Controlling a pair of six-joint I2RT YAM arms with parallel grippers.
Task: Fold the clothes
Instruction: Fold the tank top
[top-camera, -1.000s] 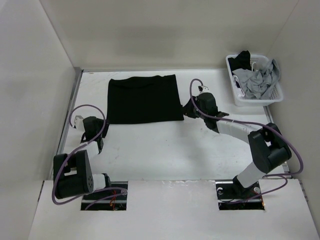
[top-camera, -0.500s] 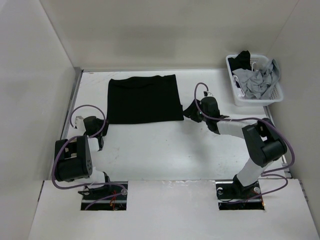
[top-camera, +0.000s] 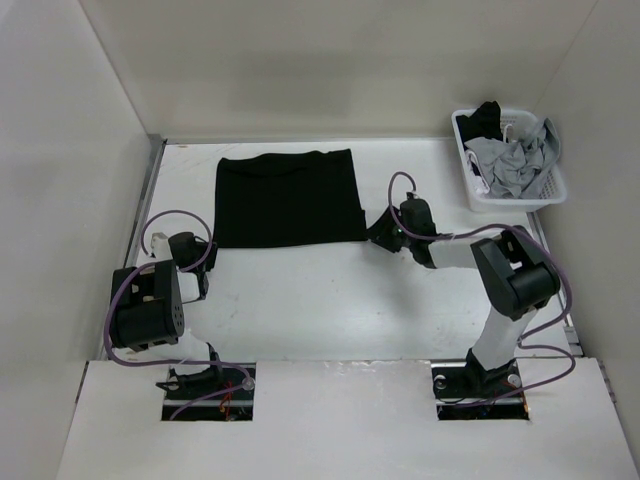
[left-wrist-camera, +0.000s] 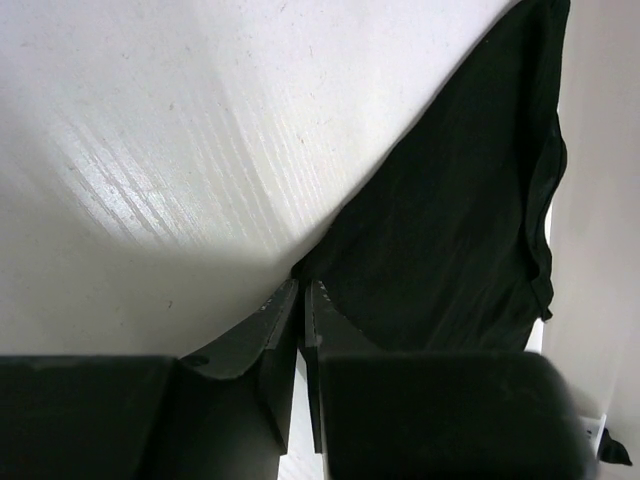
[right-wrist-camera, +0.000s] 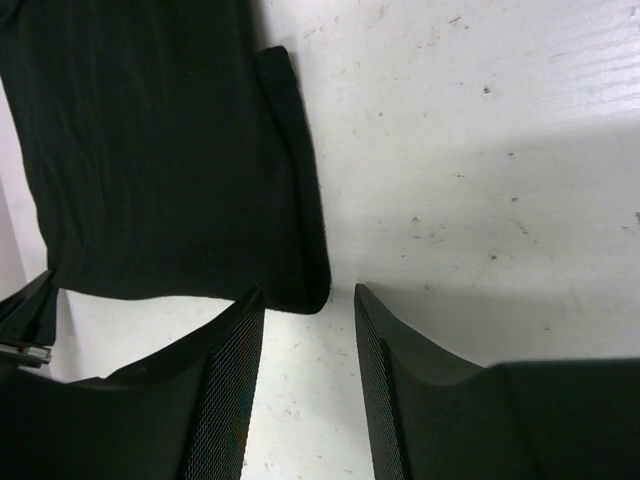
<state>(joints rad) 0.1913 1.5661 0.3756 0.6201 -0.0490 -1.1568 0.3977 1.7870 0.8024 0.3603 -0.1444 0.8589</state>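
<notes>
- The shirt (top-camera: 288, 198) lay flat as a rectangle toward 11 o'clock on the surface (top-camera: 330, 300), apparently ready for another fold.
- The left fingers (left-wrist-camera: 272, 340) were pressed together at its 7 o'clock corner, seemingly pinching the cloth there so that edge could be lifted.
- The right fingers (right-wrist-camera: 230, 380) were spread, straddling the 5 o'clock corner without gripping it, probably lined up for a matching pinch.
- A basket (top-camera: 510, 200) of grey garments (top-camera: 510, 160) sat at 2 o'clock, well apart.
- Nothing stood between the arms and the shirt.
</notes>
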